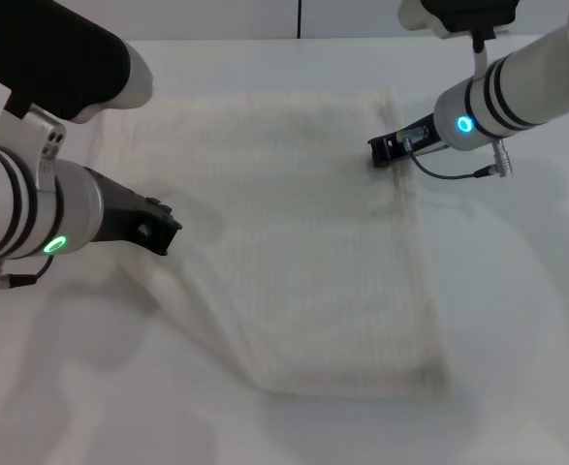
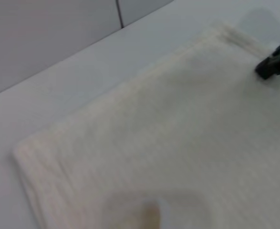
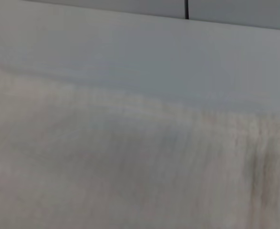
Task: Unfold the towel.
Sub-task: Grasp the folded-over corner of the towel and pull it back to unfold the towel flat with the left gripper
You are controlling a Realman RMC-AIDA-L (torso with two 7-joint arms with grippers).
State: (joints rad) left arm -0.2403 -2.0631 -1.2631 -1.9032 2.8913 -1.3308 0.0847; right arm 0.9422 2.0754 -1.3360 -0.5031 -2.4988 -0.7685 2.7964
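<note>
Towel (image 1: 303,242), cream-white ribbed terry cloth, lies on white table (image 1: 517,387), mostly spread open in a single layer, only near left corner not yet laid out. Unfolding judged nearly done. Left gripper (image 1: 163,231) raised over towel's left edge; right gripper (image 1: 386,148) at far right corner, touching cloth. Finger opening: both nearly shut. Grip on cloth: cannot tell for either. Remaining: draw near left corner out to left, lay it down.

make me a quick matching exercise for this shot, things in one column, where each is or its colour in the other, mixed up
Things:
1. towel
2. left tool
3. right tool
4. table

Places or colours:
a. white surface under everything
b. at the towel's far right edge
c. cream, lying mid-table
d. at the towel's left edge

Pairs: 1-c, 2-d, 3-b, 4-a
</note>
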